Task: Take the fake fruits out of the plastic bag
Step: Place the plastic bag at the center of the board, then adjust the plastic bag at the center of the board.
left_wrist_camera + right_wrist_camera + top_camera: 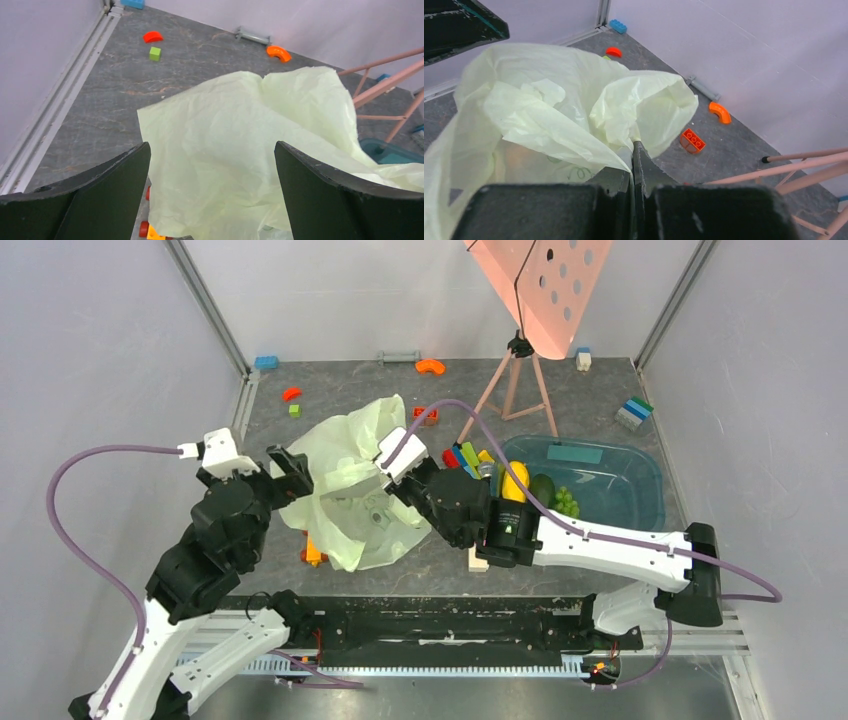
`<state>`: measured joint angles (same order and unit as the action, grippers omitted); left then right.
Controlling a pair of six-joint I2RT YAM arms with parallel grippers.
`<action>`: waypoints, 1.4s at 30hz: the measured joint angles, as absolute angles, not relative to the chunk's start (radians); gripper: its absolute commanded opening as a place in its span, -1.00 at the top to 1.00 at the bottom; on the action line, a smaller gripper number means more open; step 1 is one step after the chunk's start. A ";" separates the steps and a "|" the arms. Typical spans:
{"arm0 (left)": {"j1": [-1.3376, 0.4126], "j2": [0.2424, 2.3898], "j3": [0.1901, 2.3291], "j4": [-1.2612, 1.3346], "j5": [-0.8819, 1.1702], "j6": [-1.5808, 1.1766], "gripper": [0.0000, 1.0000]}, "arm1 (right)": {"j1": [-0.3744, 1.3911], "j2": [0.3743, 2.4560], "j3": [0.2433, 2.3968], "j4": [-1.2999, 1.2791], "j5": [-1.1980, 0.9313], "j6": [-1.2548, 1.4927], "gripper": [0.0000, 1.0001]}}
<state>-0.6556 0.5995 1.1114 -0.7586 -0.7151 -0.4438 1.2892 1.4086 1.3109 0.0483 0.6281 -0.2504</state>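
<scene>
The right gripper [633, 152] is closed tight on a fold of the pale-green plastic bag [345, 490], which hangs crumpled above the table. The left gripper [211, 150] stands fully open and holds nothing, its fingers either side of the bag's near-left edge. A yellow fruit [515, 480], a dark green one [542, 488] and a green grape cluster [566, 502] already lie in the teal tray [620, 490] to the right. A faint orange shape [516, 160] shows through the film; whether it is a fruit I cannot tell. The left claw should close on the opposite edge, taking one layer only, so the two can spread the mouth or tip the bag gently without tearing the film
</scene>
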 measured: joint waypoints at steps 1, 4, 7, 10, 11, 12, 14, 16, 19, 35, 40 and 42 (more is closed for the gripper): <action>-0.656 0.598 1.111 -0.767 -0.725 -0.444 -0.99 | 1.287 1.406 1.311 0.046 0.627 -0.253 0.79; -0.656 0.605 1.111 -0.789 -0.736 -0.445 -0.99 | 1.273 1.393 1.266 0.053 0.625 -0.242 0.76; -0.656 0.621 1.103 -0.799 -0.734 -0.445 -0.99 | 1.234 1.379 1.163 0.052 0.624 -0.205 0.48; -0.656 0.628 1.084 -0.799 -0.726 -0.446 -0.99 | 1.174 1.406 1.097 0.024 0.616 -0.171 -0.26; -0.656 0.628 1.080 -0.799 -0.724 -0.445 -0.99 | 1.156 1.420 1.089 0.015 0.608 -0.154 -0.41; -0.656 0.626 1.076 -0.799 -0.722 -0.445 -0.99 | 1.136 1.438 1.088 0.002 0.597 -0.146 -0.56; -0.656 0.623 1.073 -0.800 -0.719 -0.445 -0.99 | 1.112 1.457 1.087 -0.011 0.573 -0.127 -0.76; -0.656 0.622 1.073 -0.799 -0.705 -0.445 -0.99 | 1.106 1.456 1.084 -0.019 0.549 -0.120 -0.88; -0.656 0.627 1.072 -0.800 -0.678 -0.445 -0.99 | 1.110 1.433 1.080 -0.017 0.500 -0.119 -0.94; -0.656 0.656 1.013 -0.783 -0.599 -0.444 -0.99 | 1.113 1.186 0.995 -0.043 0.179 -0.113 -0.96; -0.656 0.649 1.011 -0.783 -0.597 -0.445 -0.99 | 1.110 1.290 1.010 -0.071 0.181 -0.142 -0.87; -0.656 0.641 1.011 -0.784 -0.598 -0.444 -0.99 | 1.098 1.368 1.047 -0.096 0.190 -0.155 -0.46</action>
